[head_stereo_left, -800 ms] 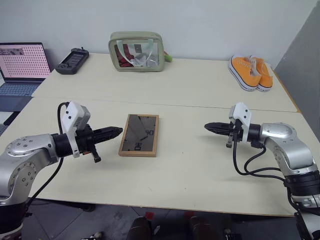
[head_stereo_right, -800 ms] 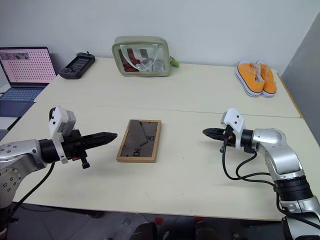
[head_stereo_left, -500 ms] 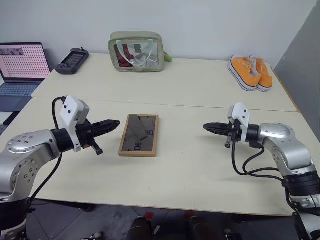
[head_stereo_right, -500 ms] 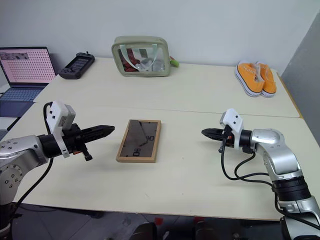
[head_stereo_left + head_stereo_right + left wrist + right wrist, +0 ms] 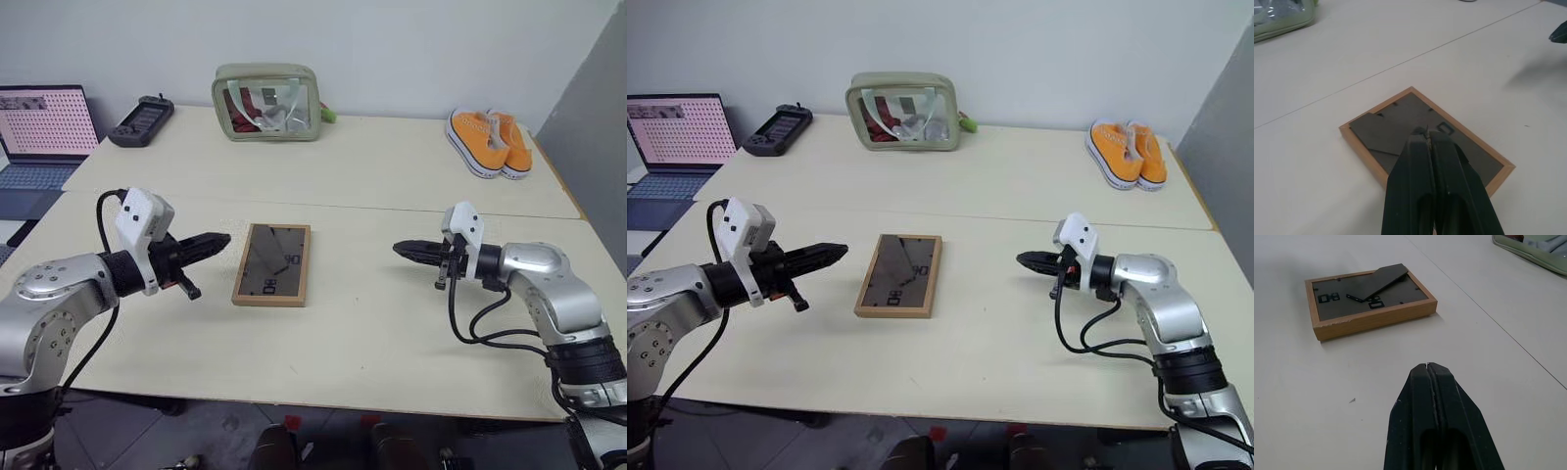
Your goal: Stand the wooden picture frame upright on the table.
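A: In the middle of the table (image 5: 392, 333), the wooden picture frame (image 5: 272, 264) lies face down, its dark back panel up.

B: And the grippers?

A: The left gripper (image 5: 221, 239) and right gripper (image 5: 400, 249) are both pressed together, either side, not touching it.

B: It looks light and stiff, probably with fragile glass. Better to take hold on the long wooden edges.

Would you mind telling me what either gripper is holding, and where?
Nothing: the left gripper and right gripper are shut and empty, apart from the wooden picture frame.
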Controlling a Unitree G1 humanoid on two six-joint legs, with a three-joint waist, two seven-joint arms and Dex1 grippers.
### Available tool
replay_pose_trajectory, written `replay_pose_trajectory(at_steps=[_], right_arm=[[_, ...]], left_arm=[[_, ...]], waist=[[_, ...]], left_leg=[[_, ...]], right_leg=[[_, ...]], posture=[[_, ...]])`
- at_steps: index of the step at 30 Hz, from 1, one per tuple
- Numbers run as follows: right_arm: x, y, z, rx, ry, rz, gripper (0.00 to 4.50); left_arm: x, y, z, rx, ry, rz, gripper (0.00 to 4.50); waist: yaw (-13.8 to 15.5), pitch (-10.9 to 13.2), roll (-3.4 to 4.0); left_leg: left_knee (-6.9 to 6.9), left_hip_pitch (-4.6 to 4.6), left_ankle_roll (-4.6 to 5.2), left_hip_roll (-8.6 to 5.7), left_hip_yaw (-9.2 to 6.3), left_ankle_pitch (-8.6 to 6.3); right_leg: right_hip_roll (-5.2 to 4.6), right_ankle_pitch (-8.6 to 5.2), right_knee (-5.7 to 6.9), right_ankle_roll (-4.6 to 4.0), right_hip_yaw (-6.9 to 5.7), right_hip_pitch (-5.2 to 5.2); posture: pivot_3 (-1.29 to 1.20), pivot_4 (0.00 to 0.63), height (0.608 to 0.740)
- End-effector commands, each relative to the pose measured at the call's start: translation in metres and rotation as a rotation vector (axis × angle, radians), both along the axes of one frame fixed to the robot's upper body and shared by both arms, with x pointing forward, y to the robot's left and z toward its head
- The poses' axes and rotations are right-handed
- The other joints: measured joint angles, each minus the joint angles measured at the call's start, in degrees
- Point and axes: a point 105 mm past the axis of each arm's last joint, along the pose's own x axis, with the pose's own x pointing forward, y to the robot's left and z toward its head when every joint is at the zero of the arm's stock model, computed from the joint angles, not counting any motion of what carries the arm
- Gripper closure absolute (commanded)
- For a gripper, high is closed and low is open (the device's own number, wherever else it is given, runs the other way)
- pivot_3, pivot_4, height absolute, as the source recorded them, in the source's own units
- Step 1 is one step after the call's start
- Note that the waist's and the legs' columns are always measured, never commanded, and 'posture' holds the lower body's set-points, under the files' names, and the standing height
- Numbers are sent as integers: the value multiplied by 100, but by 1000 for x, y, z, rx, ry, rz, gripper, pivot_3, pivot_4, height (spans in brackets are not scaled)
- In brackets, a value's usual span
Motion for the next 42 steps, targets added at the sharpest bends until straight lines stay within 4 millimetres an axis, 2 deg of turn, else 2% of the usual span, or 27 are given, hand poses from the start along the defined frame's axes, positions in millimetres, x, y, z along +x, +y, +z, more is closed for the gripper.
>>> replay_pose_trajectory(at_steps=[1, 6, 9, 12, 18, 21, 29, 32, 35, 40, 41, 42], right_arm=[[0, 6, 6, 28, -45, -18, 4500], [-4, 17, -3, 36, -42, -21, 4500], [-2, 33, -17, 30, -43, -39, 4500], [0, 45, -30, 19, -48, -51, 4500], [5, 55, -28, 56, -65, -88, 4500], [13, 51, -22, 70, -93, -143, 4500], [18, 38, -19, 70, -128, -225, 4500], [22, 27, -17, 41, -157, -264, 4500], [28, 8, -18, -32, -198, -314, 4500], [34, -16, -15, -65, -217, -376, 4500], [35, -18, -15, -68, -218, -382, 4500], [35, -20, -16, -70, -217, -388, 4500]], left_arm=[[17, 23, 3, 3, -66, 140, 4491], [35, 37, -7, 3, -85, 224, 4491], [60, 44, -21, -15, -83, 292, 4491], [79, 38, -35, -24, -69, 290, 4491], [104, 21, -63, 0, -23, 268, 4491], [109, 0, -80, -4, 18, 210, 4491], [111, -55, -95, -10, 50, 41, 4491], [112, -72, -95, -20, 52, 5, 4491], [113, -92, -92, -51, 53, -36, 4491], [109, -112, -86, -71, 43, -93, 4491], [108, -112, -85, -70, 42, -95, 4491], [106, -105, -82, -51, 42, -103, 4491]], waist=[[1, 0, 0], [10, 0, 0], [15, -1, -1], [13, -2, -2], [11, -2, -2], [10, -2, -2], [35, -4, -3], [58, -4, -3], [73, -4, -3], [69, -4, -3], [61, -4, -3], [44, -4, -3]], left_leg=[[0, 4, 0, 0, 1, 0], [5, 4, 0, -1, 0, 1], [12, 5, -1, -2, 0, 1], [17, 8, 0, -3, -4, 4], [23, 3, 0, -5, -4, 4], [22, 4, 0, -4, -10, 5], [24, 3, 0, -10, -12, 5], [33, 2, 0, -17, -13, 5], [44, 0, 1, -22, -15, 4], [47, 0, 1, -21, -16, 4], [47, -2, 1, -21, -16, 4], [48, -2, 1, -21, -15, 4]], right_leg=[[0, 0, 3, 0, 0, 2], [2, 0, 14, 0, 0, 0], [1, 0, 30, 0, 1, -1], [3, 0, 40, 0, -3, -1], [2, 1, 41, 1, -4, -2], [5, 1, 44, 0, -9, -2], [1, 2, 45, 1, -10, 3], [-3, 2, 45, 2, -10, 10], [-6, 4, 45, 5, -10, 13], [-5, 4, 45, 6, -10, 14], [-5, 4, 45, 6, -10, 14], [-5, 4, 44, 6, -8, 14]], posture=[[0, 150, 740], [0, 150, 740], [0, 150, 740], [0, 150, 740], [0, 150, 740], [0, 150, 740], [0, 150, 740], [0, 150, 740], [0, 150, 740], [0, 150, 740], [0, 150, 740], [0, 150, 740]])
